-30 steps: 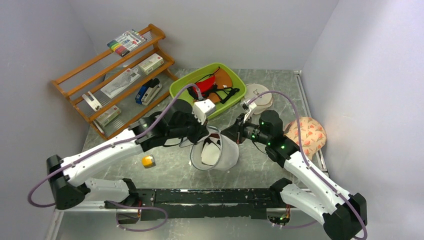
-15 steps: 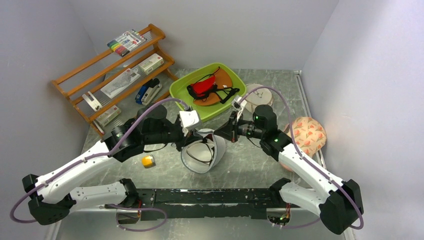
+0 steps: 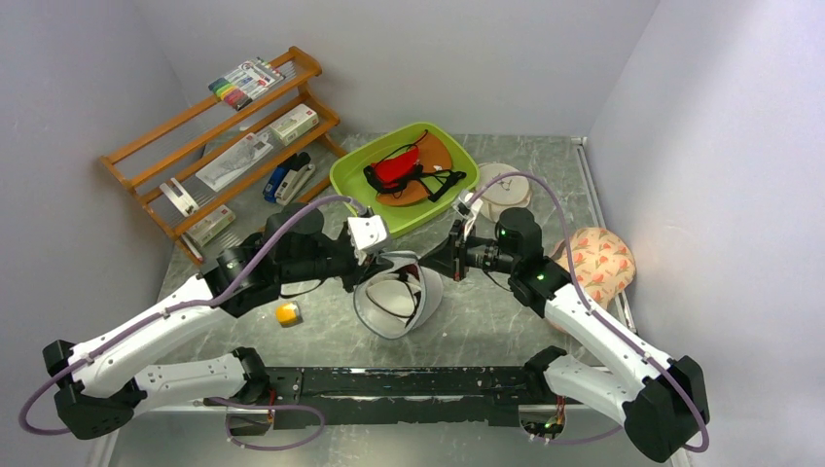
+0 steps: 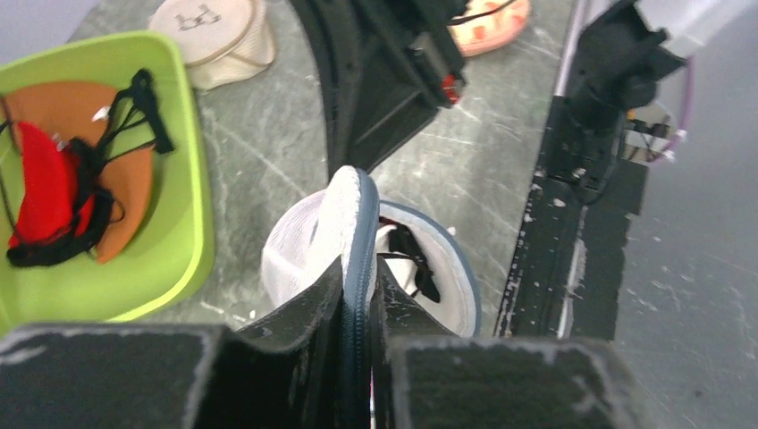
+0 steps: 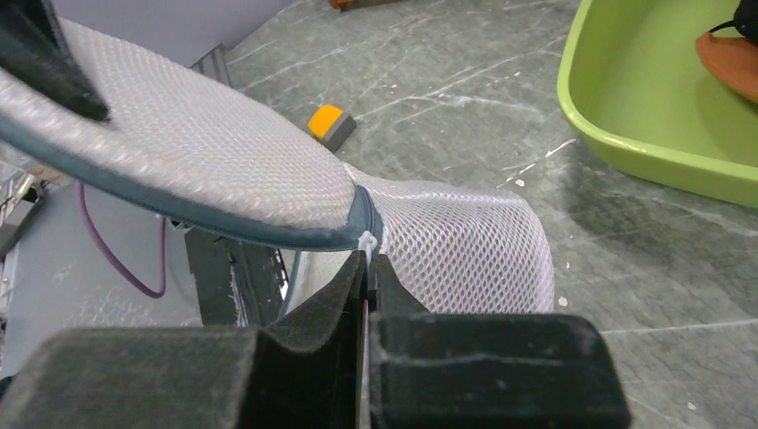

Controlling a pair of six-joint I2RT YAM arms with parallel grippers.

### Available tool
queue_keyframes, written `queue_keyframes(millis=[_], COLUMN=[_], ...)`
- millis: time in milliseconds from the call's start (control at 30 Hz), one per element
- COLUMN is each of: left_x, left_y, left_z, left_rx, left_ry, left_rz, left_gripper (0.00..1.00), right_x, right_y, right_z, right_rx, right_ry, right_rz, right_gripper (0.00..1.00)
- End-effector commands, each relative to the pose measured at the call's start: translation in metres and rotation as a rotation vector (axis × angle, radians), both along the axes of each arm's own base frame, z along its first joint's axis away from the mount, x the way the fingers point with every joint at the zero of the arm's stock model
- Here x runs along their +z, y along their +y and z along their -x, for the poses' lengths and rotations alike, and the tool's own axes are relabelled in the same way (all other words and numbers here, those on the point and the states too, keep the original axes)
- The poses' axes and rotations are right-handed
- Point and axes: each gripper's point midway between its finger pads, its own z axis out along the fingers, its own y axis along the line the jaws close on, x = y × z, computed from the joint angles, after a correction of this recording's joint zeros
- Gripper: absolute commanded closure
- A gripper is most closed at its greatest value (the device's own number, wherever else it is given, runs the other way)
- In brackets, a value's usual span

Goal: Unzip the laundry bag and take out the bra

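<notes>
The laundry bag (image 3: 394, 309) stands in the middle of the table with its two white mesh halves parted. My left gripper (image 3: 376, 261) is shut on the dark zipper rim of the raised half (image 4: 359, 234). My right gripper (image 3: 447, 263) is shut on the small white zipper pull (image 5: 367, 243) where the halves meet. The wrist views show my left gripper (image 4: 362, 268) and my right gripper (image 5: 367, 261) closed. Part of the dark bra (image 4: 411, 259) and its thin straps lie inside the lower half (image 3: 403, 298). The rest of it is hidden.
A green tray (image 3: 355, 178) with a red, black-strapped garment (image 3: 394, 168) stands behind the bag. A cream round pouch (image 3: 503, 190) and a peach floral pouch (image 3: 598, 261) lie to the right. A wooden rack (image 3: 224, 136) is at the back left, and an orange-grey block (image 3: 288, 313) at the front left.
Both grippers and the bag have shifted left. The bag's halves have opened wider, showing the dark bra inside. Little has moved in the last half second.
</notes>
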Motion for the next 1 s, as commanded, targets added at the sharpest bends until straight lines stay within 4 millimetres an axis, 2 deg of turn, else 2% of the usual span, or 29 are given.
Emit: queue_keyframes(millis=[0,100,167,267,333,400,567,733,867,967], left_x=[-0.010,-0.033,-0.041,-0.047,-0.048,-0.046,-0.050,-0.049,-0.048,-0.045], left_y=[0.014,0.015,0.009,-0.001,-0.008,-0.016,-0.027,-0.024,-0.021,-0.019], left_z=[-0.033,-0.035,-0.032,-0.029,-0.030,-0.031,-0.034,-0.032,-0.023,-0.009], left_rx=[0.203,0.220,0.188,0.140,0.117,0.103,0.116,0.117,0.094,0.048], left_ry=[-0.022,0.018,0.053,0.080,0.090,0.090,0.062,0.032,0.047,0.056], left_rz=[-0.079,-0.152,-0.180,-0.214,-0.230,-0.239,-0.270,-0.289,-0.305,-0.305], left_gripper=[0.71,0.57,0.55,0.49,0.39,0.38,0.48,0.69,0.92,0.93], right_x=[-0.002,-0.003,-0.002,0.003,0.004,0.005,0.003,0.001,0.001,-0.009], right_y=[-0.005,-0.005,-0.005,-0.002,-0.002,-0.002,-0.003,-0.006,-0.005,-0.009], right_z=[-0.003,-0.001,-0.001,0.000,0.000,0.000,0.006,0.001,-0.002,-0.012], right_rx=[-0.030,-0.016,-0.019,-0.005,0.001,0.001,0.000,-0.039,-0.036,-0.101], right_ry=[0.001,-0.001,0.000,-0.003,-0.002,0.006,0.012,0.008,0.018,0.032], right_rz=[0.016,0.023,0.021,0.004,0.004,0.009,-0.005,0.000,0.021,0.044], right_gripper=[1.00,1.00,1.00,1.00,1.00,1.00,1.00,1.00,1.00,1.00])
